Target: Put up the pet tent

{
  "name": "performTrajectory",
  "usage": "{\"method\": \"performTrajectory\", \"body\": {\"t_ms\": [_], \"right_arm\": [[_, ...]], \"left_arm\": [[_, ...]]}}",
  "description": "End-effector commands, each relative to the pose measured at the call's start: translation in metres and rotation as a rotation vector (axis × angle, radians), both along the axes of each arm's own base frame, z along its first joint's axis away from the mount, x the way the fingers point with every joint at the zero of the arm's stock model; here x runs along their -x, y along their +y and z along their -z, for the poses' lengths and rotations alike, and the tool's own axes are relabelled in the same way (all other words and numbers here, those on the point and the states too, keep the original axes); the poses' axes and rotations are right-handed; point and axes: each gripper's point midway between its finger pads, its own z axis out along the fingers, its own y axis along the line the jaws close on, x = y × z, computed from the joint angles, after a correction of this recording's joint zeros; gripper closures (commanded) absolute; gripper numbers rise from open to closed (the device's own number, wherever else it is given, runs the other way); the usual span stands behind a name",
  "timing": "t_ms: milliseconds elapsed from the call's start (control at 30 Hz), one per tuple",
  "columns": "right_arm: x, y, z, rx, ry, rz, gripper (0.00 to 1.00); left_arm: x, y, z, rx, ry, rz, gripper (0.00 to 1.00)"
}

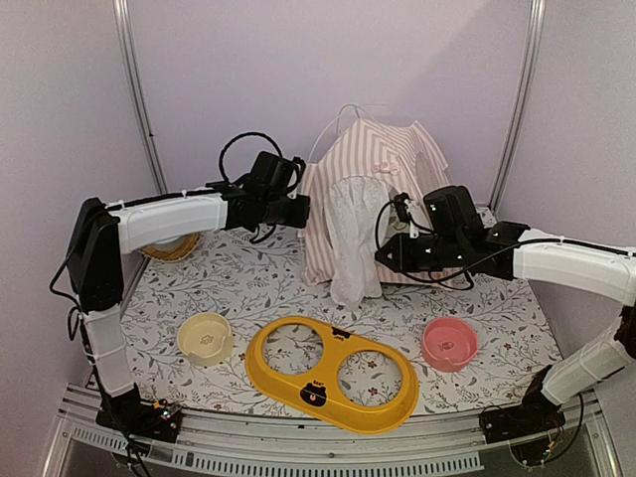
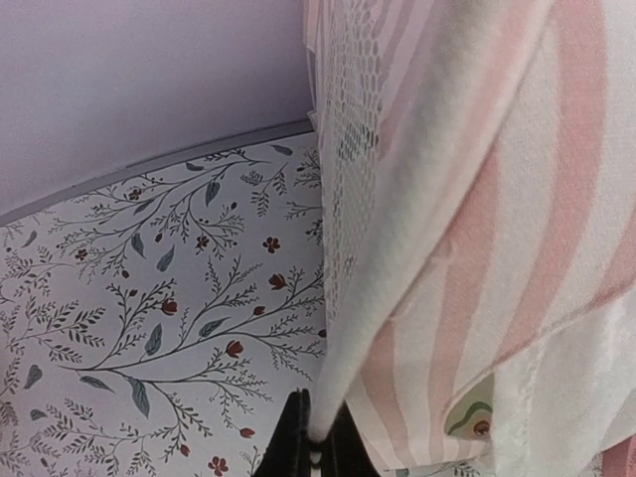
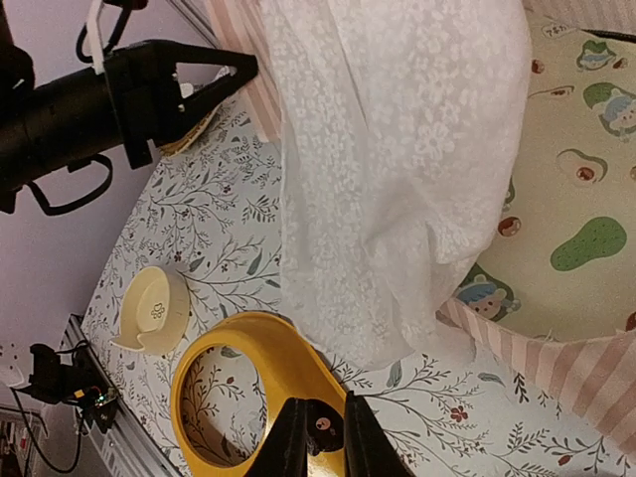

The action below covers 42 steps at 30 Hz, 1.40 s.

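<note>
No readable brand or text anywhere. The closest is a little black bear face printed on the front rim of the yellow two-hole bowl stand (image 1: 331,368), with tiny lettering that's too small to make out. The cream bowl (image 1: 206,338) has a faint print inside, also unreadable. The pet tent (image 1: 373,169) stands at the back of the floral tabletop (image 1: 248,283), close to the rear wall, with its lace curtain (image 1: 355,238) hanging down the front. The tent floor (image 3: 566,199) is a cartoon avocado print. The left jaws are closed tight, pinching the white edge strip (image 2: 397,258) at the tent's left front corner. The right jaws sit just in front of the curtain, cracked open a sliver with nothing between them. The pink bowl (image 1: 449,343), stand and cream bowl line up along the near edge. A band of tabletop lies open between them and the tent, and there's more room left of the tent.
</note>
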Motion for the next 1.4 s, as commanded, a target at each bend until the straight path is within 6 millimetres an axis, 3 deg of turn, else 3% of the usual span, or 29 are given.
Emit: {"method": "performTrajectory", "body": {"t_ms": [0,33,133,233,300,433,533,700,833,967,1067,1100,1200,1300,1367], "right_arm": [[0.014,-0.008,-0.042,-0.048,-0.074,-0.039,0.83],[0.015,-0.011,-0.049,-0.052,-0.088,-0.036,0.82],[0.017,-0.027,-0.07,-0.053,-0.141,0.016,0.62],[0.013,-0.044,-0.073,-0.022,-0.157,0.076,0.47],[0.01,-0.045,-0.062,0.01,-0.153,0.078,0.41],[0.012,-0.036,-0.016,0.058,-0.103,0.05,0.4],[0.01,-0.043,0.009,0.093,-0.091,0.117,0.39],[0.0,-0.077,0.012,0.126,-0.132,0.276,0.31],[-0.018,-0.122,0.019,0.176,-0.099,0.41,0.3],[-0.03,-0.168,0.026,0.198,-0.043,0.55,0.29],[-0.031,-0.176,0.019,0.188,-0.049,0.575,0.28],[-0.031,-0.175,0.015,0.177,-0.06,0.571,0.28],[-0.028,-0.174,0.002,0.157,-0.088,0.552,0.26],[-0.022,-0.167,-0.01,0.118,-0.134,0.491,0.25],[-0.017,-0.164,-0.006,0.101,-0.145,0.456,0.23]], "left_arm": [[-0.005,0.001,0.006,-0.021,0.007,-0.014,1.0],[-0.003,-0.004,0.003,-0.023,-0.004,0.017,1.0],[0.005,-0.018,-0.011,-0.028,-0.054,0.12,1.0],[0.007,-0.02,-0.017,-0.045,-0.069,0.155,1.0],[0.006,-0.017,-0.019,-0.056,-0.072,0.142,1.0],[0.002,-0.01,-0.022,-0.058,-0.058,0.075,1.0],[0.006,-0.005,-0.031,-0.083,-0.093,0.015,1.0],[0.016,0.0,-0.05,-0.052,-0.153,0.008,1.0],[0.029,-0.027,-0.056,-0.001,-0.169,0.144,1.0],[0.048,-0.076,-0.051,0.011,-0.167,0.312,1.0],[0.057,-0.106,-0.048,0.001,-0.172,0.379,1.0],[0.058,-0.118,-0.032,-0.011,-0.148,0.4,1.0],[0.061,-0.146,-0.023,0.013,-0.127,0.45,1.0],[0.053,-0.161,-0.018,0.021,-0.112,0.446,1.0],[0.046,-0.163,-0.014,0.013,-0.103,0.424,1.0]]}}
